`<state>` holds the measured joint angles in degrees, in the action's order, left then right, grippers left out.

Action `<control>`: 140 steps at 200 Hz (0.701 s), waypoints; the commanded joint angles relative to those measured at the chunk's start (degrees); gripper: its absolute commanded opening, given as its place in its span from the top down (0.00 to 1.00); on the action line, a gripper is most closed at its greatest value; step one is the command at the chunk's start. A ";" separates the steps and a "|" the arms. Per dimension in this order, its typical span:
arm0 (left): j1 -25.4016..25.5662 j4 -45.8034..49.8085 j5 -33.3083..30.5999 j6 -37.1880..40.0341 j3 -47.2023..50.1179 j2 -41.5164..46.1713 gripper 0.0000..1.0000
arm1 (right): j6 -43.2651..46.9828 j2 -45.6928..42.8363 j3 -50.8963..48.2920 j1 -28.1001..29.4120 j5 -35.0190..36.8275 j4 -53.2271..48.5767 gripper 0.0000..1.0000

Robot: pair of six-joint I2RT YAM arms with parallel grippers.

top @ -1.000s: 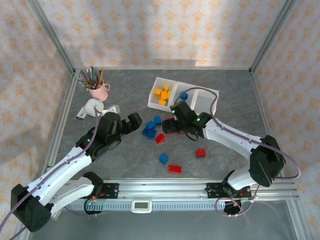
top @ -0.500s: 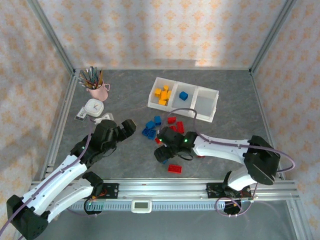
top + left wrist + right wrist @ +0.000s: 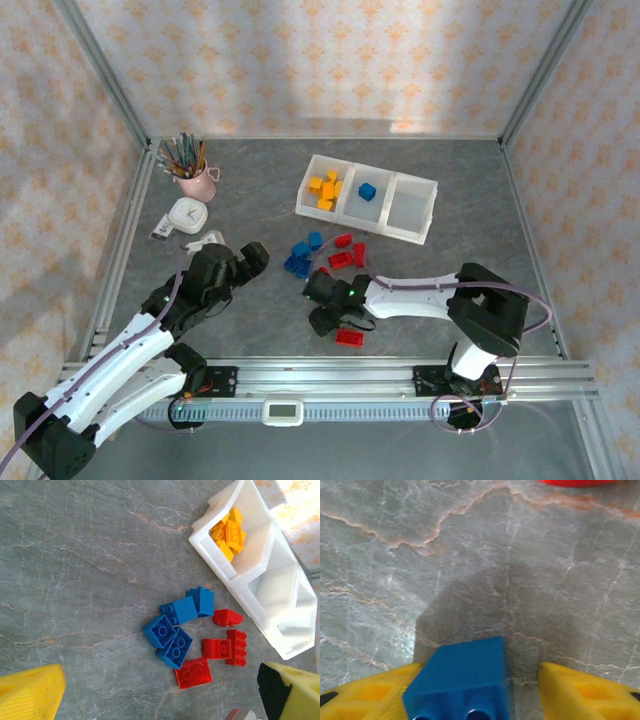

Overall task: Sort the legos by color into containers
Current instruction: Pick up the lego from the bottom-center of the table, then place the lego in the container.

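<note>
Right wrist: right end effector [image 3: 475, 680] part-open around blue lego [image 3: 457, 677].
Gap at 3 o'clock; left end effector [image 3: 160, 695] wide open, empty.

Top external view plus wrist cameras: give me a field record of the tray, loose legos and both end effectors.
tray: yellow legos in left compartment, single blue lego in the middle, right one empty
loose on table: blue cluster, red legos
left end effector: open, holding nothing
right end effector: open around another blue lego
</note>
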<state>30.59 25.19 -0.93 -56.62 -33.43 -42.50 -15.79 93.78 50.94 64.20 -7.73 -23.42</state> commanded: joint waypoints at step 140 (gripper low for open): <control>-0.60 -6.06 2.40 3.34 -4.56 -7.03 0.01 | -2.47 -9.48 11.11 -12.32 5.97 -4.70 0.78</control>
<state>30.59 23.64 -0.21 -55.53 -35.33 -47.94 -17.37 87.46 58.74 55.90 -4.67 -25.78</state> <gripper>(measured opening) 0.994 0.334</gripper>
